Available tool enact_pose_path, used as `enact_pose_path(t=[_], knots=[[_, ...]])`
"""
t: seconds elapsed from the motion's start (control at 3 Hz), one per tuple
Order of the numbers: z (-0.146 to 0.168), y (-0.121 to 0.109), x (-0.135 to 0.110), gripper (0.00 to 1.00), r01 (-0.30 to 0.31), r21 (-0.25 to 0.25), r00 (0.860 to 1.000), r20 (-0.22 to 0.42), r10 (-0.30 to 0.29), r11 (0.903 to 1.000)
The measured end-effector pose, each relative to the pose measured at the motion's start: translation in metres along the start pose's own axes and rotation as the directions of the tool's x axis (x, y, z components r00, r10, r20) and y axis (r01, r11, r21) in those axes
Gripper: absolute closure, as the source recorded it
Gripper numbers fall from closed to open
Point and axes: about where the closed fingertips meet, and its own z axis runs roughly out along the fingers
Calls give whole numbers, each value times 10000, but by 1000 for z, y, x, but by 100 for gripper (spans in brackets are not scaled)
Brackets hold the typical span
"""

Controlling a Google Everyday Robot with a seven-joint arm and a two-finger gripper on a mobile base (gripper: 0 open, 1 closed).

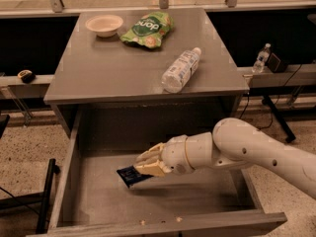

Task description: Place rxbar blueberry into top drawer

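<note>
The top drawer [69, 181] is pulled wide open under the grey table, its plain floor in view. My gripper [146, 166] reaches down into the drawer from the right, in its middle. It is opening around the rxbar blueberry [132, 176], a dark navy-blue bar that sticks out to the left of the pale fingers [150, 156]. The bar is low over the drawer floor; I cannot tell if it touches it.
On the table top [98, 78] lie a clear water bottle [180, 70], a green chip bag [147, 29] and a small pale bowl [104, 24]. Another small bottle [261, 57] stands on a ledge at the right. The drawer's front panel [163, 228] is at the bottom.
</note>
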Motion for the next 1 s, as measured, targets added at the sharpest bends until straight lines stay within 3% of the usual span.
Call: enact_pose_path(t=[0.33,0.67,1.0], knots=[[0,0,0,11,1,-1,10000,0,-1,10000],[0,0,0,0,1,-1,10000,0,-1,10000],[0,0,0,0,1,-2,10000,0,-1,10000]])
